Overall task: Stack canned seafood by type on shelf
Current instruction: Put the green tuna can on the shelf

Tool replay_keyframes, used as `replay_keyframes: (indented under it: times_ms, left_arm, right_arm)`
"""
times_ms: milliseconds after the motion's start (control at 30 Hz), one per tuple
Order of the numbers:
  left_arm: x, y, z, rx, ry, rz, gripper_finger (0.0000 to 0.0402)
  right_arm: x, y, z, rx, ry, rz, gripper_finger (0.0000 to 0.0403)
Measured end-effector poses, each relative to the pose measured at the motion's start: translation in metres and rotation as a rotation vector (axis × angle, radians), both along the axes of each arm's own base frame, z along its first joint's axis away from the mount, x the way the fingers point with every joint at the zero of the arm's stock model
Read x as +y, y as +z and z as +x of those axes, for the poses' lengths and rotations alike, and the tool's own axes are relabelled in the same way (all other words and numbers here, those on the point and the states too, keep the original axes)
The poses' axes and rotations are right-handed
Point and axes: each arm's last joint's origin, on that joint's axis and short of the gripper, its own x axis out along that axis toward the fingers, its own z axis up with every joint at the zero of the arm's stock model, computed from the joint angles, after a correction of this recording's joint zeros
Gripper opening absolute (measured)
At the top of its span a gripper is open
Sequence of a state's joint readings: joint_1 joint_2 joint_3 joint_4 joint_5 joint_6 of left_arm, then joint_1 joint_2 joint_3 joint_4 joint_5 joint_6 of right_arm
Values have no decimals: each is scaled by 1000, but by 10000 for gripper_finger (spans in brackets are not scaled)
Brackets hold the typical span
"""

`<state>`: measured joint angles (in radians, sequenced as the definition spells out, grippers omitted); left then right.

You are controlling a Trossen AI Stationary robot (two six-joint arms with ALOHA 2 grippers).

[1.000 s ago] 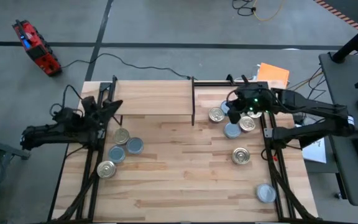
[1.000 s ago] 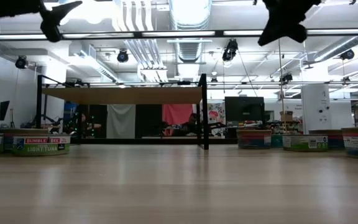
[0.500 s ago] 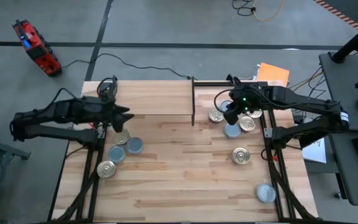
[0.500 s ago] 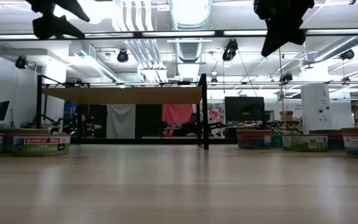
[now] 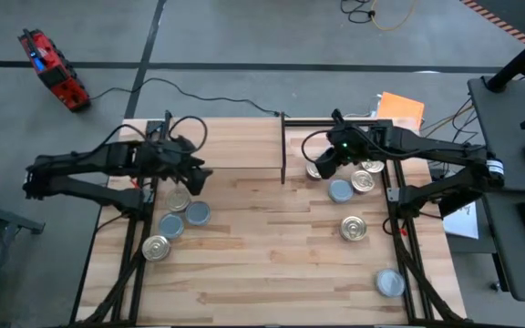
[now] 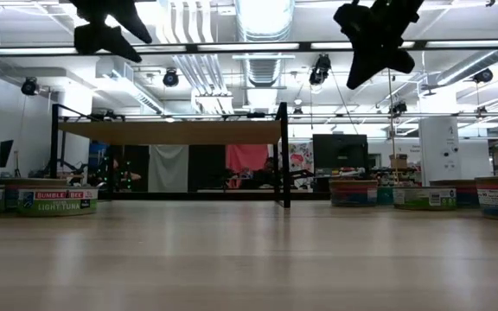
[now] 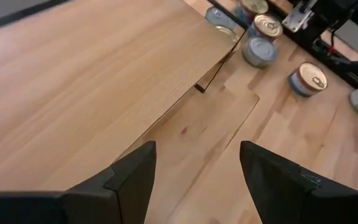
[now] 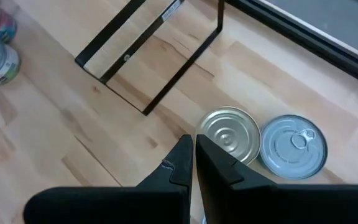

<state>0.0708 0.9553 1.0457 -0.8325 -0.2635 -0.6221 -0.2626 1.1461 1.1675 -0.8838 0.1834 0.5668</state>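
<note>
The shelf (image 5: 226, 143), a light-wood board in a black frame, stands on its frame legs at the table's far side. Several tins sit on the tabletop in two groups. Gold-lidded (image 5: 179, 199) and bluish-lidded ones (image 5: 197, 213) are at the left; others (image 5: 340, 191) are at the right. My left gripper (image 5: 200, 175) hangs open above the shelf's near edge (image 7: 166, 106), holding nothing. My right gripper (image 5: 321, 168) is shut and empty, high above a gold-lidded tin (image 8: 232, 134) and a bluish-lidded tin (image 8: 294, 146) beside the shelf's right end frame (image 8: 160, 56).
More tins sit farther toward the near right (image 5: 354, 228) (image 5: 390, 282) and near left (image 5: 156, 246). In the low view both grippers (image 6: 106, 26) (image 6: 374, 34) hang well above the shelf board (image 6: 171, 131). Bare tabletop (image 5: 272, 246) lies between the two tin groups.
My left gripper has swung out toward the table's right, sinking, and tipped from pointing upward to slanting down over the shelf's near edge. My right gripper has gone toward the table's left, toward the shelf's end, sinking slightly. Both kept their openings.
</note>
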Motion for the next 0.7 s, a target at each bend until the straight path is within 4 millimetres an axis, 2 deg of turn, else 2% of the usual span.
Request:
replay_keyframes:
  times_ms: [267,367,533,700]
  left_arm:
    - [-1,-11,19,60,-69,-77,217]
    - [0,-18,28,114,-81,-46,217]
    - [8,-31,45,193,45,2,216]
    - [6,-16,54,141,-63,-19,186]
  right_arm:
    - [0,0,1,0,4,3,11]
    - [-1,1,1,2,-8,-27,11]
    - [-4,1,-1,34,-58,-112,11]
    - [3,-9,-12,134,-74,59,11]
